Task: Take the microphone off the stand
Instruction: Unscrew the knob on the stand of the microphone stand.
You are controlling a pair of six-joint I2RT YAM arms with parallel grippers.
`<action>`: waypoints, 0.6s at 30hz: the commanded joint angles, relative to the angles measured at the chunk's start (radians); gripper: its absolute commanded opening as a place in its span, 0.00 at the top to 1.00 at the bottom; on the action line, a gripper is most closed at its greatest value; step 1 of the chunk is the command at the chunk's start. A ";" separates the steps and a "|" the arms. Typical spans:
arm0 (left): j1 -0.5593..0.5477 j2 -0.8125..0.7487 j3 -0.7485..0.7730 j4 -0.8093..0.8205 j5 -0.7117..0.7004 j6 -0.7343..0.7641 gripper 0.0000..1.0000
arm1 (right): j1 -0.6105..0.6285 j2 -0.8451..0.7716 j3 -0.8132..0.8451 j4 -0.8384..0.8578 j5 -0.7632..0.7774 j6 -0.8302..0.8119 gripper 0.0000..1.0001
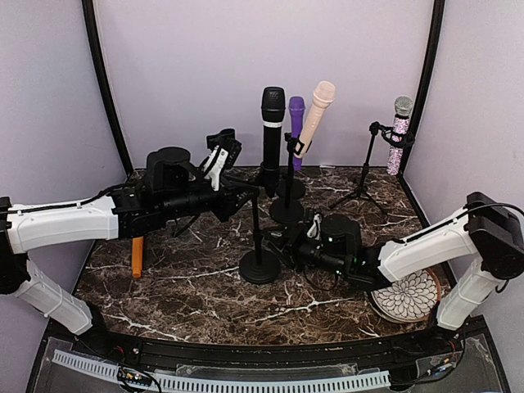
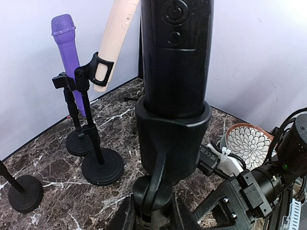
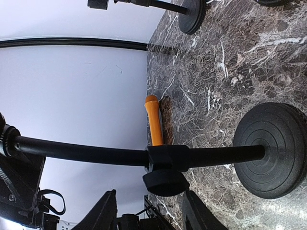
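1. Left wrist view: the black microphone (image 2: 175,52) sits upright in the clip (image 2: 170,139) of the nearest stand (image 1: 260,268). It has a smooth dark barrel, with the power button facing us.
2. We judge it rigid, moderately heavy and slick. It is best taken on the barrel above the clip.
3. The left gripper (image 2: 153,215) seems pinched on the stand under the clip, though the view is dim there. The right gripper (image 3: 151,218) is spread astride the stand lower down.

Floral bowl (image 1: 413,296), orange microphone (image 1: 137,256) on tabletop (image 1: 188,286)
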 commanded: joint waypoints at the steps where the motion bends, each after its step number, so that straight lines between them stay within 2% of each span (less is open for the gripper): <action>1: -0.004 -0.033 -0.024 -0.048 -0.015 -0.015 0.89 | -0.004 0.016 0.033 0.016 0.042 0.004 0.54; 9: -0.004 -0.031 -0.024 -0.053 -0.001 -0.017 0.89 | -0.005 0.037 0.035 0.041 0.064 -0.002 0.53; 18: -0.005 -0.031 -0.024 -0.053 0.005 -0.019 0.89 | -0.006 0.063 0.036 0.096 0.068 -0.010 0.63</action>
